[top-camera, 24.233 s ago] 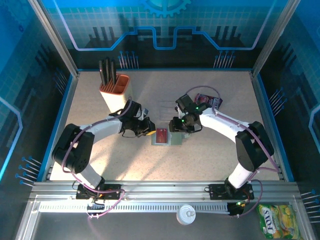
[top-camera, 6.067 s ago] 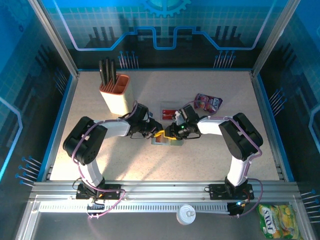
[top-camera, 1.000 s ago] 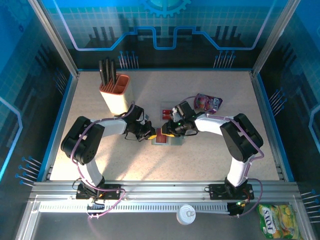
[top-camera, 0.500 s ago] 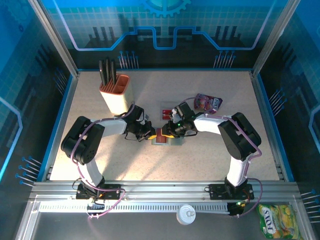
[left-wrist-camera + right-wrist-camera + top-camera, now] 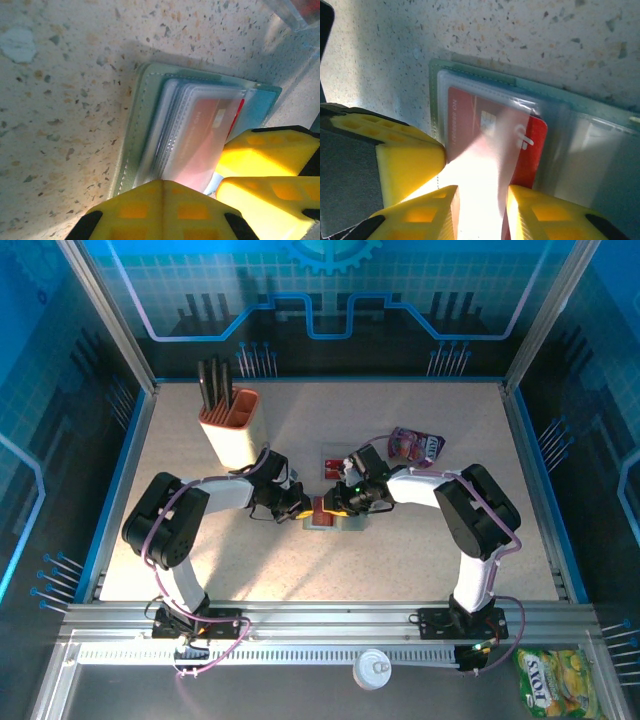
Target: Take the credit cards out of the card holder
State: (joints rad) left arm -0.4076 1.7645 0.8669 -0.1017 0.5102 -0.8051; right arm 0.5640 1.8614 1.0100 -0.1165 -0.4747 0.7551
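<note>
Now the holder (image 5: 142, 115) lies open at the middle of the bench (image 5: 400, 440), with the closed left gripper (image 5: 162, 192) pressing its left edge, seemingly to stop it sliding. On the right gripper (image 5: 481, 195) the jaws stand slightly apart astride the sleeved red card (image 5: 470, 120); whether they pinch it, I cannot tell.

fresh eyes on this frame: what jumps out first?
Both yellow-fingered tools meet mid-table over the open card holder, the left tool shut at its edge. In the right wrist view a red card sits in a clear sleeve, the right tool straddling its near end. An orange-and-cream pen cup stands back left.
</note>
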